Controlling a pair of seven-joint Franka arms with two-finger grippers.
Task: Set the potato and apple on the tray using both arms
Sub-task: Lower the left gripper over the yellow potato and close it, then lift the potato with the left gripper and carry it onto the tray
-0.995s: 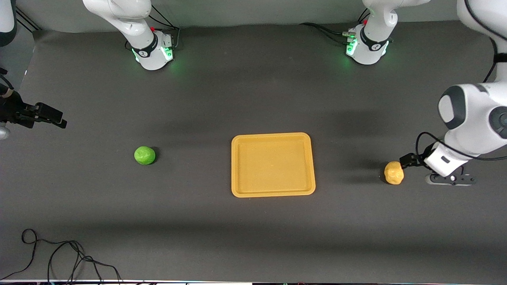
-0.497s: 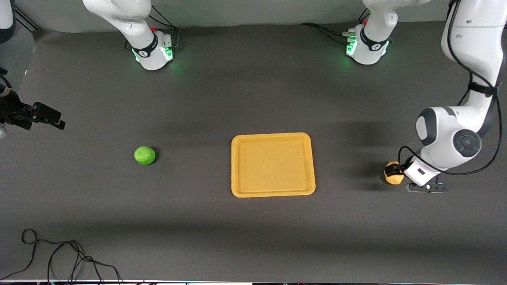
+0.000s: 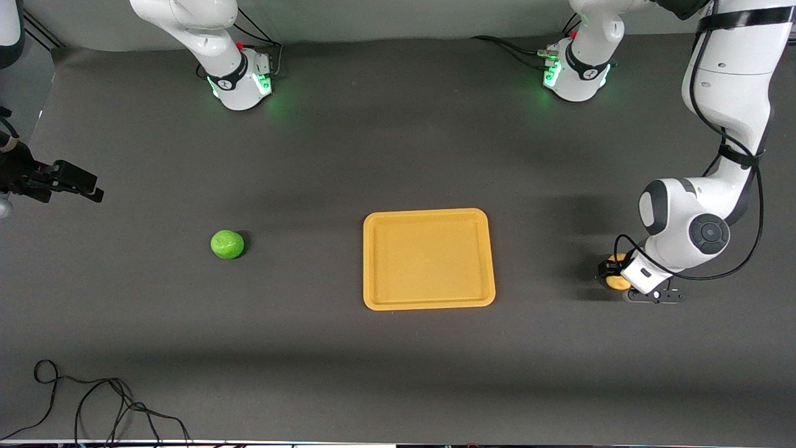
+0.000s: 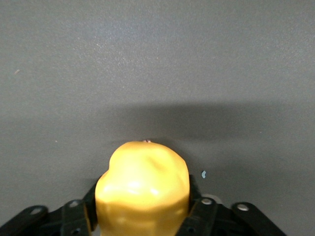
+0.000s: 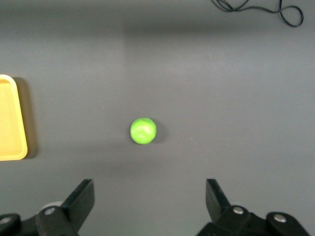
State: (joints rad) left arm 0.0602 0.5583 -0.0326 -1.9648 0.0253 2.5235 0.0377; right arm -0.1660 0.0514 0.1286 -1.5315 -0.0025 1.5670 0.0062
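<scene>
The yellow-tan potato (image 3: 614, 280) sits on the dark table toward the left arm's end. My left gripper (image 3: 617, 274) is down on it. In the left wrist view the potato (image 4: 142, 182) fills the space between the fingers, which press on both its sides. The green apple (image 3: 227, 244) lies toward the right arm's end of the table. My right gripper (image 3: 87, 185) waits open and empty, high over that end's edge. The right wrist view shows the apple (image 5: 143, 131) on the table well ahead of the open gripper (image 5: 150, 196). The orange-yellow tray (image 3: 429, 303) lies empty between the two fruits.
A loose black cable (image 3: 93, 404) lies near the table's front corner at the right arm's end; it also shows in the right wrist view (image 5: 256, 10). The tray's rim (image 5: 10, 156) shows at that view's edge. Both green-lit bases stand at the table's back.
My left arm has swung in and lowered its gripper over the potato, which is now partly covered by it. The right gripper, the apple and the tray have hardly moved.
</scene>
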